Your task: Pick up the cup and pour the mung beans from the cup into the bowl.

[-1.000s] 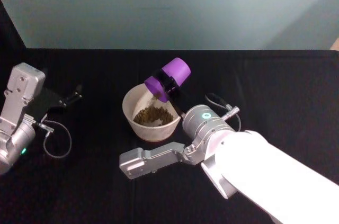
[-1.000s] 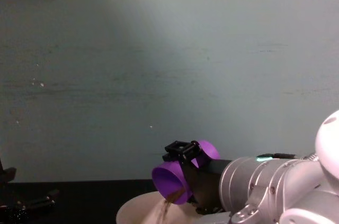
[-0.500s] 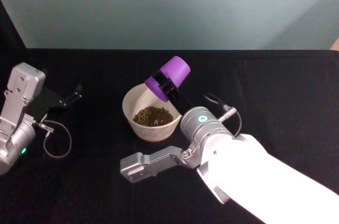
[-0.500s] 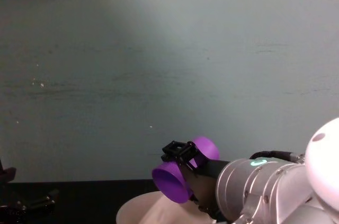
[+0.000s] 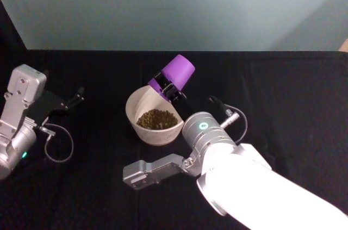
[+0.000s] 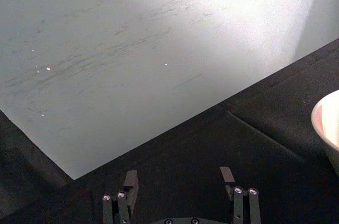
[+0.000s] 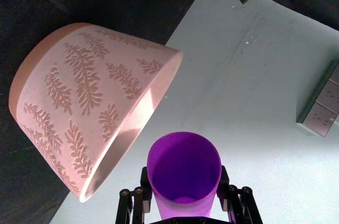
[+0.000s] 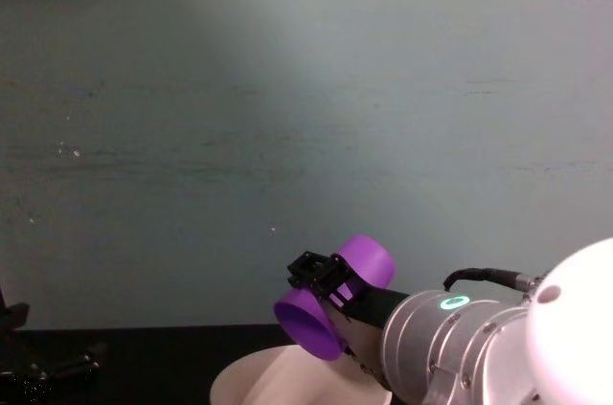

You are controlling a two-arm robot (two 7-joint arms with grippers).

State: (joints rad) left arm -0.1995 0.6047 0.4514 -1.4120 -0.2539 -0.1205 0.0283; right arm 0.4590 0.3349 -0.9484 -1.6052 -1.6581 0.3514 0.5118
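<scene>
The purple cup (image 5: 174, 76) hangs tipped, mouth down and toward the left, over the far right rim of the bowl (image 5: 129, 109). My right gripper (image 5: 168, 87) is shut on the cup's sides near its mouth. The mung beans (image 5: 156, 118) lie in a heap in the bowl's bottom. In the right wrist view the cup (image 7: 184, 171) looks empty inside, with the leaf-patterned bowl (image 7: 90, 102) just beyond it. The chest view shows the cup (image 8: 326, 317) above the bowl's rim (image 8: 251, 381). My left gripper (image 5: 74, 99) rests open at the left, fingers (image 6: 130, 181) spread over bare cloth.
A black cloth (image 5: 283, 88) covers the table, with a pale wall (image 5: 174, 7) behind it. A cable loop (image 5: 57, 145) lies beside the left arm. My right arm's white body (image 5: 255, 186) takes up the front right, its forearm link (image 5: 155, 167) lying just in front of the bowl.
A second ago beans were streaming from the cup into the bowl; the stream has stopped. The cup has turned slightly with the right gripper. The left arm stayed still.
</scene>
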